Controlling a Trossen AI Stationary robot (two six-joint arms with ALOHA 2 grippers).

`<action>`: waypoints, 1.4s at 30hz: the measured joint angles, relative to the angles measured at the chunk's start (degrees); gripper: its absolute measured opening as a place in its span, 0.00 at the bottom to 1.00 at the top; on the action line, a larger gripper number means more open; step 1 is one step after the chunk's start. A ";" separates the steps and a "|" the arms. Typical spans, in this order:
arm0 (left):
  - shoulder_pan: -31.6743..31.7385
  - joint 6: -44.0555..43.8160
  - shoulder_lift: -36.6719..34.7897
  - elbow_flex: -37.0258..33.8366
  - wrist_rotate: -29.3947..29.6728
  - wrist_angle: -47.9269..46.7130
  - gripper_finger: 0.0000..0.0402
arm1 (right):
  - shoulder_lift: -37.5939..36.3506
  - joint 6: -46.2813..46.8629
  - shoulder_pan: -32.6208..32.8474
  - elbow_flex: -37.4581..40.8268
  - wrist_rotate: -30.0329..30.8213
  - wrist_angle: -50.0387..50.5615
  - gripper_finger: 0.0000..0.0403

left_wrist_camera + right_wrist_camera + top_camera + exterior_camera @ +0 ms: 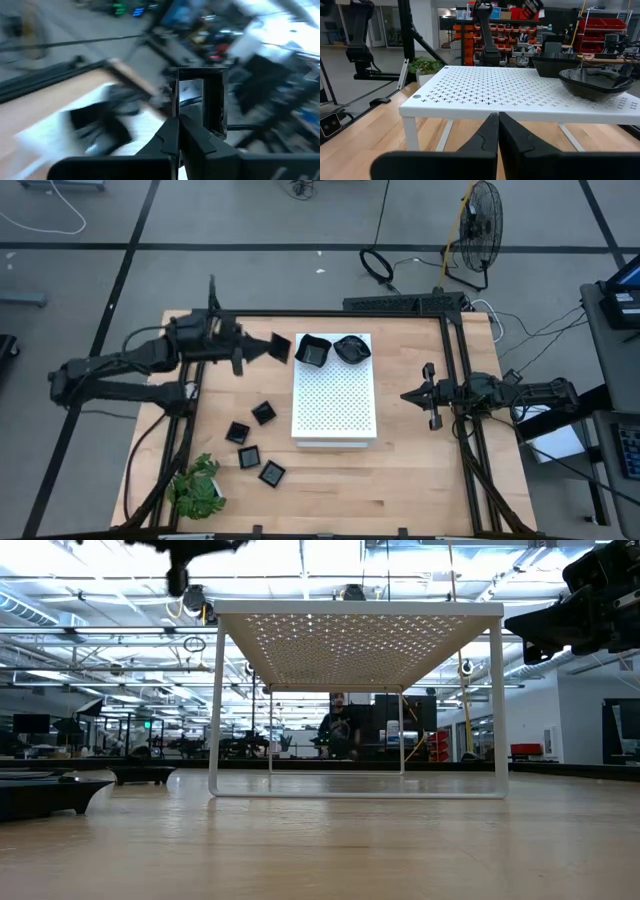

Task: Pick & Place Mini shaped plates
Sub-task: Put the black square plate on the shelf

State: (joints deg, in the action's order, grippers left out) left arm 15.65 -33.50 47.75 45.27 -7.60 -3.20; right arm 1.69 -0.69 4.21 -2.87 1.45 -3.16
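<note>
The white perforated board (335, 390) is standing between the two arms, carrying a square plate (312, 351) and a rounded plate (351, 348) at its far end. The left gripper (272, 347) is pinching a square black mini plate (200, 100) just beside the board's far left corner; the left wrist view is blurring everything around it. Four more mini plates (255, 442) are lying near the left gripper, toward a potted plant (196, 485). The right gripper (409, 394) is waiting pressed together, empty, beside the board's right edge.

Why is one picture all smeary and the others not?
The left wrist view is streaked with motion blur, though the square dish in its tool looks fairly sharp; the right wrist view is crisp, with ceiling lights glinting on the round dish.
</note>
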 joint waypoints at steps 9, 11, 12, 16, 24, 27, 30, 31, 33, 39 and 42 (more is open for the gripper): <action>-11.79 2.95 14.79 0.01 -0.11 15.41 0.01 | 0.00 0.02 0.02 0.02 0.00 -0.02 0.00; -12.57 2.97 17.66 0.01 -0.01 15.43 0.01 | -0.02 0.02 0.01 0.02 0.00 0.00 0.00; -12.85 3.07 19.00 0.01 0.08 15.39 0.01 | -0.02 0.02 0.02 0.02 0.00 -0.02 0.00; -13.72 3.58 23.14 0.01 0.15 15.25 0.01 | 0.00 0.02 0.00 0.01 0.00 0.00 0.00; -14.70 0.10 25.16 3.77 2.30 4.91 0.01 | 0.00 0.02 0.00 0.00 0.00 0.00 0.00; -15.79 0.00 25.67 10.68 7.32 -9.77 0.00 | 0.00 0.00 0.02 0.02 0.00 0.00 0.00; -17.10 0.49 28.52 16.63 10.10 -18.49 0.00 | -0.01 0.01 0.01 0.02 0.00 0.00 0.00; -17.55 0.86 29.68 17.88 10.39 -20.17 0.00 | 0.00 0.00 0.01 0.01 0.00 0.00 0.00; -18.32 2.11 32.52 20.83 10.47 -19.24 0.00 | 0.00 0.02 0.00 0.01 -0.02 -0.01 0.00; -19.22 4.71 40.00 26.40 10.51 -21.17 0.00 | 0.33 0.01 0.00 0.00 0.00 -0.09 0.00; -18.92 5.30 42.19 27.48 10.60 -20.47 0.02 | 0.59 0.02 0.00 0.01 0.00 0.02 0.00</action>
State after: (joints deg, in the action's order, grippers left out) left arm -3.27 -28.21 89.94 72.75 3.01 -23.67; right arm 2.28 -0.67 4.21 -2.87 1.45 -3.14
